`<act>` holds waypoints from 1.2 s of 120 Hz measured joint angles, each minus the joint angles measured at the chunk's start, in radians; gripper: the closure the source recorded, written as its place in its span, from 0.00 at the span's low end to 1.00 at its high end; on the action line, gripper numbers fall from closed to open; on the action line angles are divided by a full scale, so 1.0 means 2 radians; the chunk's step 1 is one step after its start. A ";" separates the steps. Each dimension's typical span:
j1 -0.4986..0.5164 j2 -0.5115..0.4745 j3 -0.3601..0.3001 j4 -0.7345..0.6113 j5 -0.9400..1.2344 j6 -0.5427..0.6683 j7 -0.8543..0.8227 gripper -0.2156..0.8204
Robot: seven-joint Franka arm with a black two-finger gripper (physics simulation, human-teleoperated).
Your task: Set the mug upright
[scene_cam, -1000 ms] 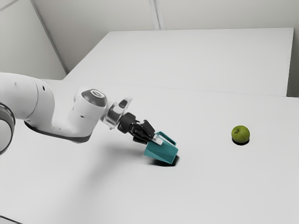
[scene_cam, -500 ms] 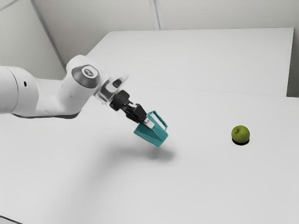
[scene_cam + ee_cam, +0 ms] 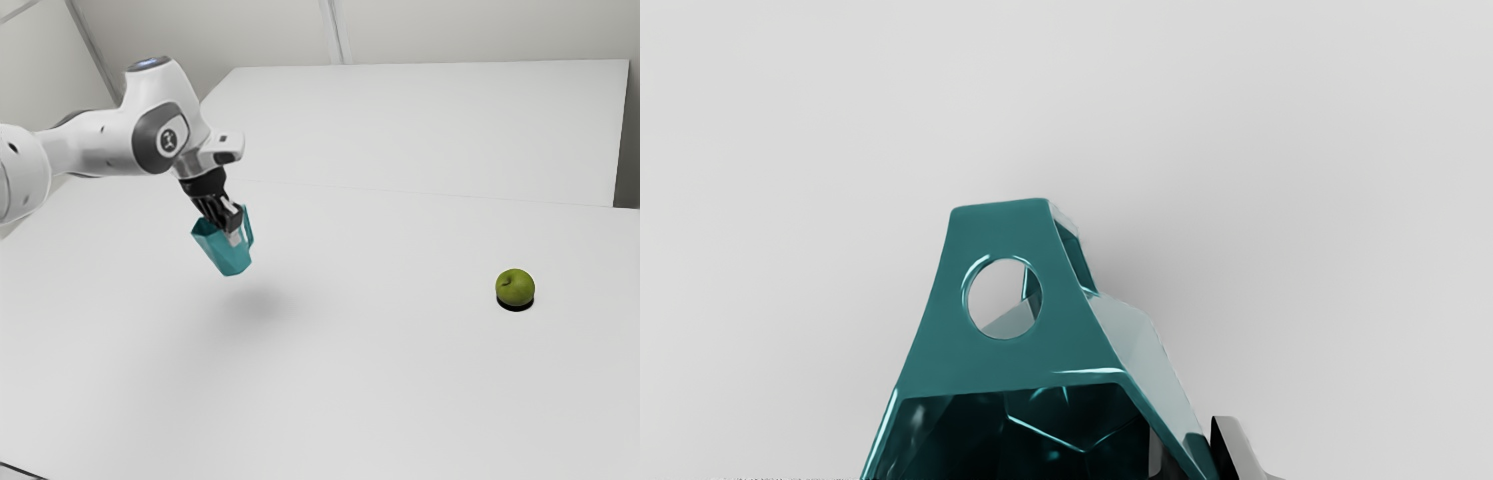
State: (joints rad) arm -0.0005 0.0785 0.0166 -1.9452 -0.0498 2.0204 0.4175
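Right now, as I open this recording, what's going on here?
A robot arm is handling a teal mug: its gripper is closed on it and holds it in the air, with a soft shadow on the white table below. The mug leans, its open end up and toward the exterior view's left, so it is not yet standing upright on the table. A green apple sits apart, toward the exterior view's right.

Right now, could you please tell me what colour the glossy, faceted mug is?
The glossy, faceted mug is teal, clearest in the wrist view.
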 joint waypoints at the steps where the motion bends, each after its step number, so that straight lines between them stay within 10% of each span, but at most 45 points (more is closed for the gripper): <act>1: -0.001 0.000 0.000 -0.001 0.001 0.001 -0.002 0.96; 65: -0.004 0.073 -0.001 -0.015 0.029 0.053 -0.096 0.95; 100: -0.004 0.057 -0.003 -0.015 0.021 0.053 -0.113 0.43; 144: -0.006 0.023 -0.004 0.134 0.006 -0.065 -0.124 0.25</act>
State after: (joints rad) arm -0.0115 0.1245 0.0077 -1.6773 -0.0370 1.8907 0.1704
